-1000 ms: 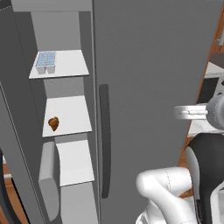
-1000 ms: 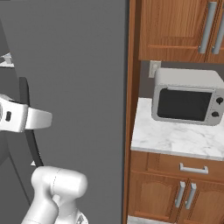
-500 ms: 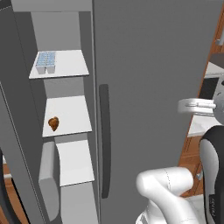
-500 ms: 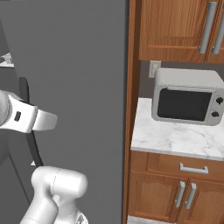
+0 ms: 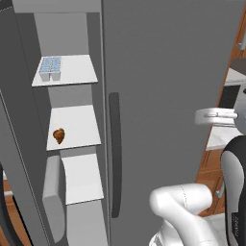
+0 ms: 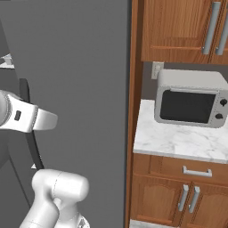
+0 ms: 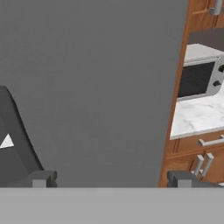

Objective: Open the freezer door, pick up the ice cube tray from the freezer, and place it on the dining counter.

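Nearest the camera, the white arm's forearm has swung a little further out to the right across the last second – in the left base view its dark link still sits against the wooden cabinets. The claw [image 7: 109, 179] stands wide open with nothing in it – in the hand view its 2 dark fingertips [image 7: 41, 178] sit far apart at the bottom, facing the plain fridge door [image 7: 96, 87] and, past its edge, the microwave [image 7: 199, 76] on a marble surface [image 7: 199, 116].

Nothing else has shifted. The freezer door [image 5: 14, 158] is already swung open at the far left, so that step looks done. Behind it the freezer [image 5: 72, 144] shows 3 white shelves: the lowest bare, the middle one with a small brown lump [image 5: 58, 135], and the top one carrying the ice cube tray [image 5: 50, 68] near its left front corner.

My reading: the hand is pointing well away from the tray, toward the right side of the fridge, so the arm is likely repositioning before it turns back left and up for the reach. The pick itself has not begun.
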